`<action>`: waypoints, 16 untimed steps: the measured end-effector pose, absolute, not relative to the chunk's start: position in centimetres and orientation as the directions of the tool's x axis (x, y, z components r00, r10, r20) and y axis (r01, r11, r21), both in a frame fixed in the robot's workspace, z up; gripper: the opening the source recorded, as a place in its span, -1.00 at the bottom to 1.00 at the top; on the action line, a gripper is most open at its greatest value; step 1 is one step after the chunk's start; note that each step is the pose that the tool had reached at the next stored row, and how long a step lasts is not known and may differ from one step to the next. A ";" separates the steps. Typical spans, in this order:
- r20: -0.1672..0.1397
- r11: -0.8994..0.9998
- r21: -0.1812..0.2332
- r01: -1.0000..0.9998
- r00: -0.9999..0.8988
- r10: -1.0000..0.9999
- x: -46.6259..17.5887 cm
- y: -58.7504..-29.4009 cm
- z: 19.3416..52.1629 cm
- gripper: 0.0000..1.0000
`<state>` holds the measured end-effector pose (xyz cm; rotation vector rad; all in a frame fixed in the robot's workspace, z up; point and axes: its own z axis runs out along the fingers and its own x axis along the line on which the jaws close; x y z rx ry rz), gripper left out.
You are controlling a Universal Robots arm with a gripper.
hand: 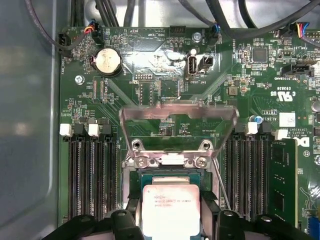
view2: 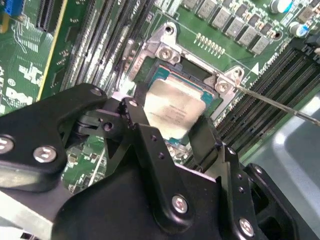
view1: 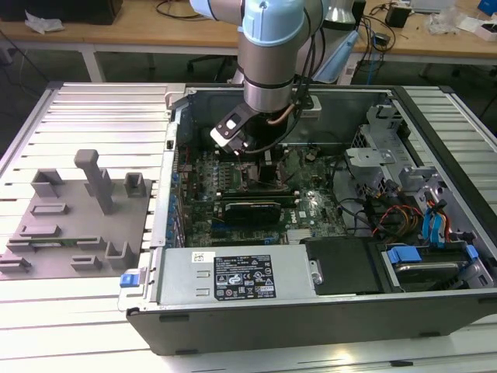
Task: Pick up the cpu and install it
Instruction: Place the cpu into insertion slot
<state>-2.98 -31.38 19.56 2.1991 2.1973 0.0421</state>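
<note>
Presently the cpu is held pinched by two opposite edges in the gripper, directly over the open socket on the motherboard; whether it is seated cannot be told. It is judged light, stiff, slippery-topped and fragile underneath, so only its rim should be gripped, gently and level.

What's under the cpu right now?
The open socket frame shows around the cpu, held in the pincer. Whatever lies directly beneath is hidden by the cpu itself.

Exterior view overlooks case, both wrist views near socket
</note>
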 end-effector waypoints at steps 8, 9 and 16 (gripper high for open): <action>0.000 -0.001 0.042 0.999 0.001 1.000 -2.9 -31.3 19.6 0.23; 0.000 -0.001 0.042 0.999 0.001 1.000 -2.8 -31.4 19.6 0.23; 0.000 -0.001 0.042 0.999 0.001 1.000 -2.7 -31.3 19.6 0.23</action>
